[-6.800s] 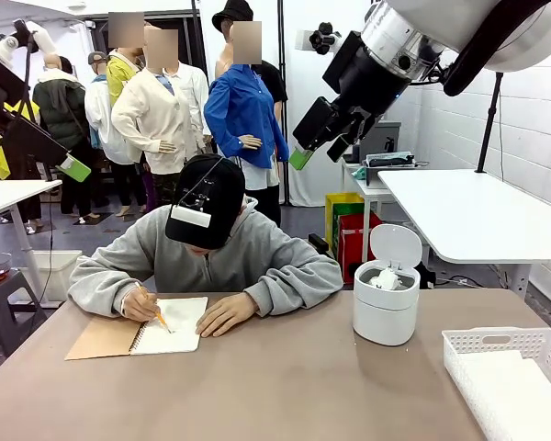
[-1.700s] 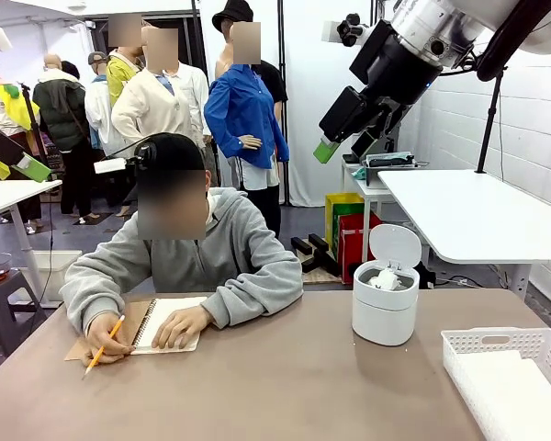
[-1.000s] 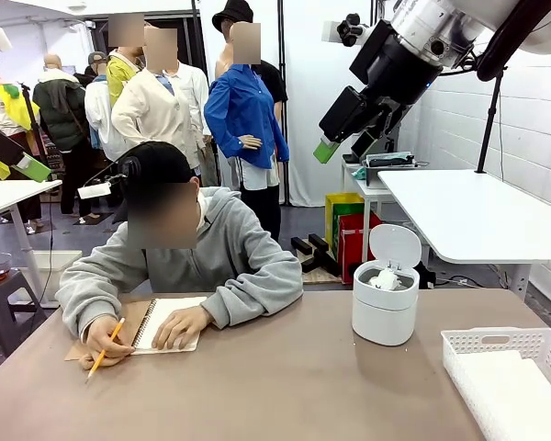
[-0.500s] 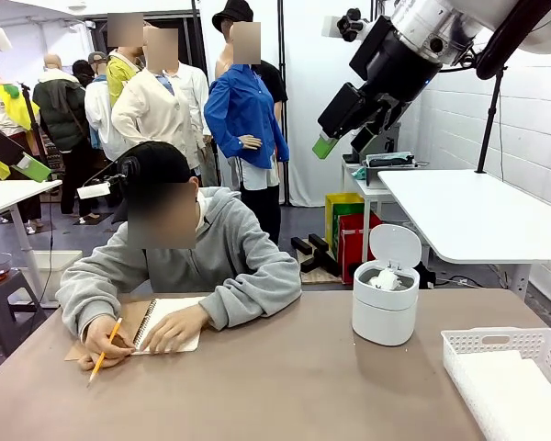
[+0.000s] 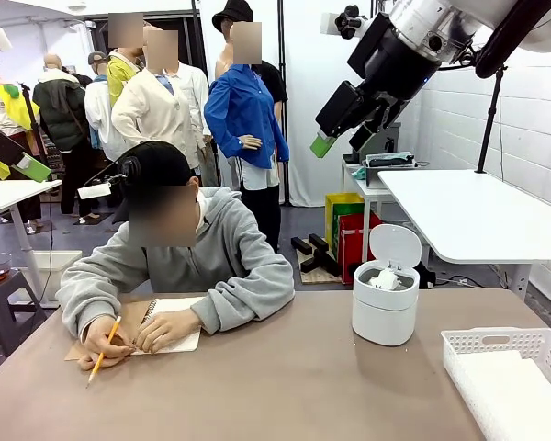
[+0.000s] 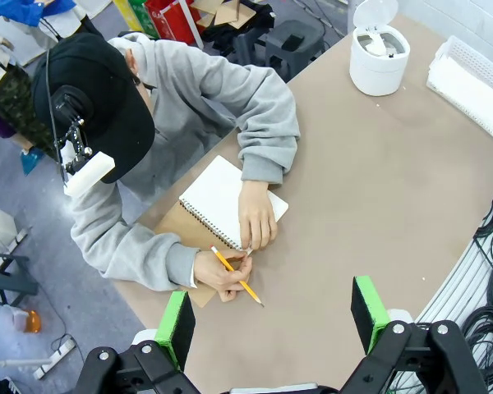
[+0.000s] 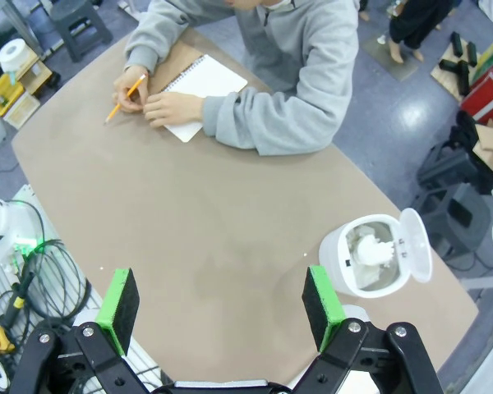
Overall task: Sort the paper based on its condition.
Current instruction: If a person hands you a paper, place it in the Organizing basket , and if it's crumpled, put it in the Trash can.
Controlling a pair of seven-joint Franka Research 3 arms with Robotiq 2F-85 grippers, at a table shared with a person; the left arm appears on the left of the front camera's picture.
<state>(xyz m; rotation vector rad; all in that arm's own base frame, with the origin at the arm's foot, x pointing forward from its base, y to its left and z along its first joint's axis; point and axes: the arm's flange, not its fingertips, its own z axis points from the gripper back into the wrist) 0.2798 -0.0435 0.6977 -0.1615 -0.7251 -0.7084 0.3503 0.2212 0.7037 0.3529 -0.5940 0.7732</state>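
Person's palm point(image 6: 256, 220) has slid across the notebook point(image 6: 220, 190) toward the pencil point(image 6: 237, 277). Left hand point(image 6: 273, 320) and right hand point(image 7: 218, 305) hover agape above the desk point(image 6: 378, 189); paper wad point(image 7: 375, 250) lies in the bin point(image 7: 343, 248). Next, probably: await a freed sheet.

**Right gripper high over the table, jaws wide**

The right gripper point(image 7: 219, 304) hung high above the brown table point(image 7: 230, 213). Its green pads point(image 7: 117, 309) rose from the bottom edge, well apart, with nothing between them. At the top of the frame a person in a grey hoodie point(image 7: 300, 74) leaned over an open spiral notebook point(image 7: 209, 82). One hand point(image 7: 171, 107) lay flat on the page. The other hand point(image 7: 134, 94), just beside it, held an orange pencil point(image 7: 115, 112). At lower right stood a white bin point(image 7: 338, 258), its lid point(image 7: 416, 246) flipped open and a crumpled paper wad point(image 7: 371, 248) inside.
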